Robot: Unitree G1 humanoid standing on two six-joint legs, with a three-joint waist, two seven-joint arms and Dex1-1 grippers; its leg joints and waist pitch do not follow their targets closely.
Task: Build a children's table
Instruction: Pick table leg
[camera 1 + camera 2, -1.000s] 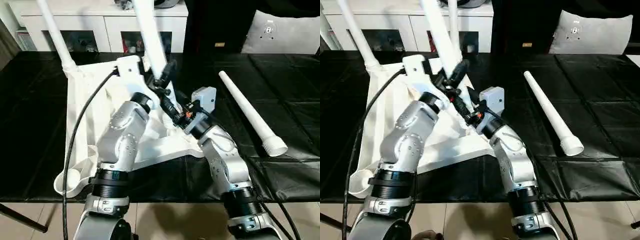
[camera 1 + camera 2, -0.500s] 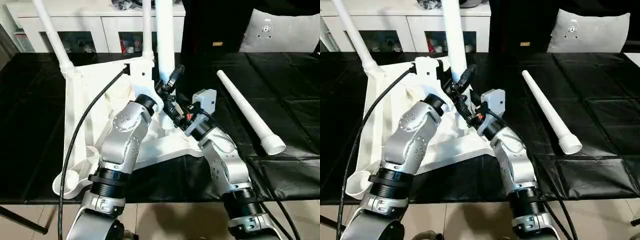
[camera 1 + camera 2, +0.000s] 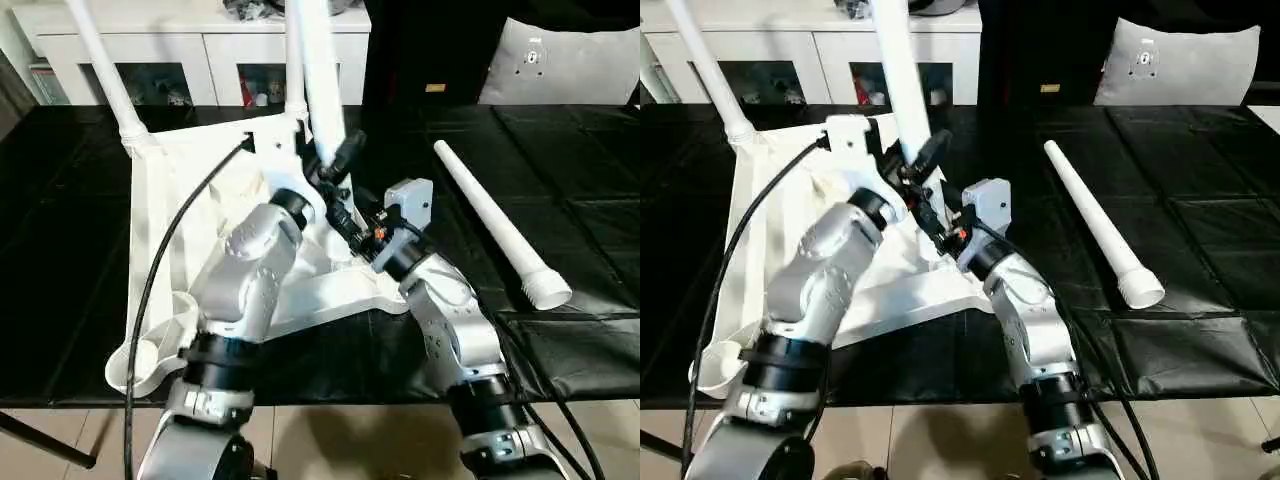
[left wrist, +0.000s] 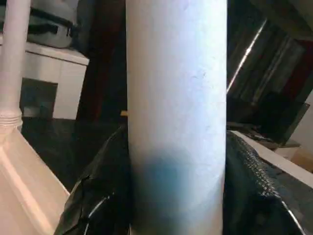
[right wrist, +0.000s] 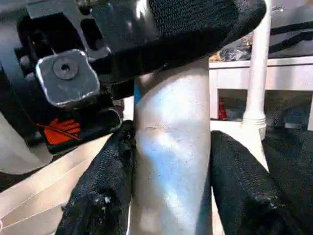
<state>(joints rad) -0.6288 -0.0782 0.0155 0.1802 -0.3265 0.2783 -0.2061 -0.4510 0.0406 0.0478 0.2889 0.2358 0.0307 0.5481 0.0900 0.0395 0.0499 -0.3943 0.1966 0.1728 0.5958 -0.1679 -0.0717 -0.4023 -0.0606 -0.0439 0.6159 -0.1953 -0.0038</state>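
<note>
The children's table top (image 3: 170, 230) lies upside down on the black mat, ribbed side up. Two white legs stand in its far corners, one on the left (image 3: 105, 75) and one at the back (image 3: 294, 70). A third leg (image 3: 318, 80) rises from the near right corner, leaning slightly left. My left gripper (image 3: 338, 160) is shut on this leg, black fingers (image 4: 105, 191) on both sides. Just below, my right gripper (image 3: 345, 222) is shut on the same leg, its fingers (image 5: 102, 196) hugging it. A fourth leg (image 3: 495, 225) lies loose on the mat to the right.
The near left corner socket (image 3: 140, 355) of the top stands open. A white cabinet (image 3: 200, 50) with glass doors runs along the back, and a grey cushion (image 3: 570, 60) leans at the back right. A black cable (image 3: 150, 290) loops over the table top beside my left arm.
The held leg swung from a left lean to upright, then tipped slightly left again. Both grippers kept hold of it, and my left forearm shifted with it.
</note>
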